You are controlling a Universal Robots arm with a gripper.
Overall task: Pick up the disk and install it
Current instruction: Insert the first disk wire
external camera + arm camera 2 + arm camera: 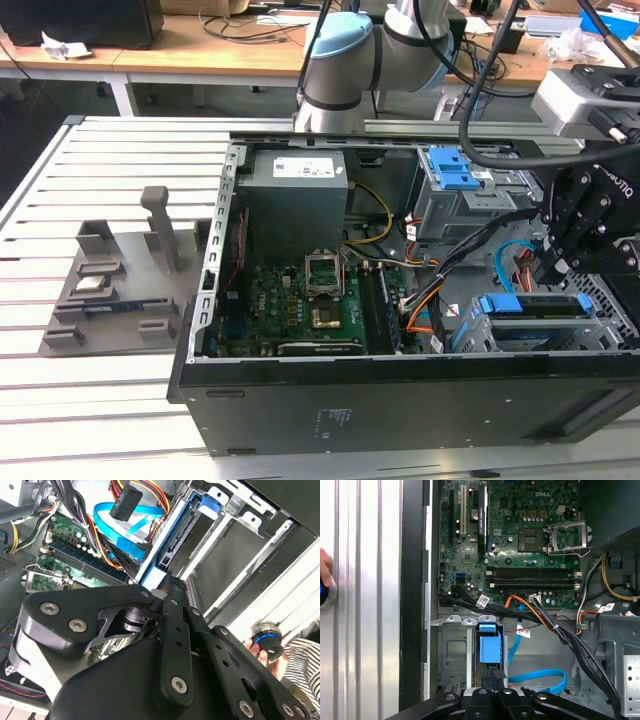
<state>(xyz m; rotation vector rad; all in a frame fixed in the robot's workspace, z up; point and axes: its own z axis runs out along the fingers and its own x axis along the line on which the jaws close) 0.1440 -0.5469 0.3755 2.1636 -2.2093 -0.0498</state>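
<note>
The disk [535, 305] sits on edge in the drive bay at the front corner of the open computer case [400, 400], on the exterior view's right. Its blue bracket [489, 645] shows from above in the first wrist view. In the second wrist view the disk [176, 537] shows as a dark slab framed in blue. My black gripper [548, 268] hangs off the disk's end. Its fingers [495, 674] are shut together, with the tips at the bracket's edge and nothing between them. The gripper [167, 586] points at the disk's end.
A grey power-supply box [297, 195] and the green motherboard [300, 300] fill the case's left part in the exterior view. Blue cable [540, 677] and black cable bundles run beside the bay. A drive cage with a blue latch [455, 168] stands behind. A person's hand [265, 645] rests outside the case. A grey fixture [110, 285] lies on the slatted table.
</note>
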